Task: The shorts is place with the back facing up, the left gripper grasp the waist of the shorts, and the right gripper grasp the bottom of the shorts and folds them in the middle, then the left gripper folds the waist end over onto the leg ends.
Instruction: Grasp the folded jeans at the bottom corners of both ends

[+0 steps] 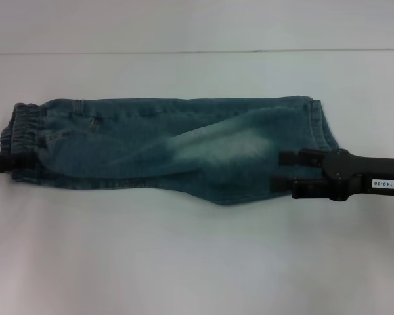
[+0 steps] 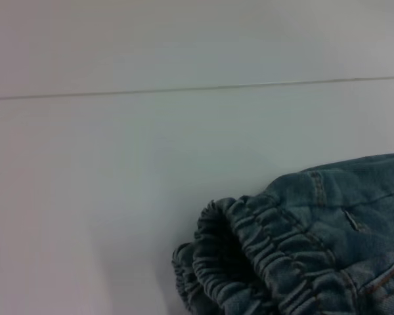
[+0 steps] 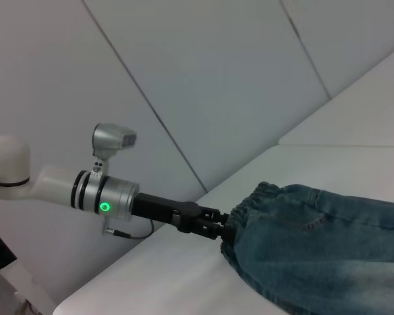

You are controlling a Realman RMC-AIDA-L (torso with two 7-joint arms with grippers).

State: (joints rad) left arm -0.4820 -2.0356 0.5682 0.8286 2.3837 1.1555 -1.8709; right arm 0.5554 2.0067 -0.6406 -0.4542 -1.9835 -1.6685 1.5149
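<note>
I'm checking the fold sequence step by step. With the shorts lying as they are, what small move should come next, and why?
Probably release the right claw and pull it clear: the shorts already lie folded lengthwise, its fingers rest over the leg end, and the left claw is open at the waistband for the second fold.

One pair of denim shorts (image 1: 164, 147), folded lengthwise, laid flat. One elastic waistband (image 2: 249, 262), gathered, at the left end. One leg end (image 1: 318, 125) showing at the right end, the second not separately countable. One white worktop (image 1: 184, 262), crossed by one thin seam line (image 1: 197, 52). Two robot arms, one per side. Two hands: left hand (image 3: 217, 226) at the waistband, right hand (image 1: 284, 172) with two dark fingers (image 1: 295, 157) spread over the leg end. One green indicator light (image 3: 105, 207) on the left arm's wrist. One label (image 1: 384, 184) on the right arm.
</note>
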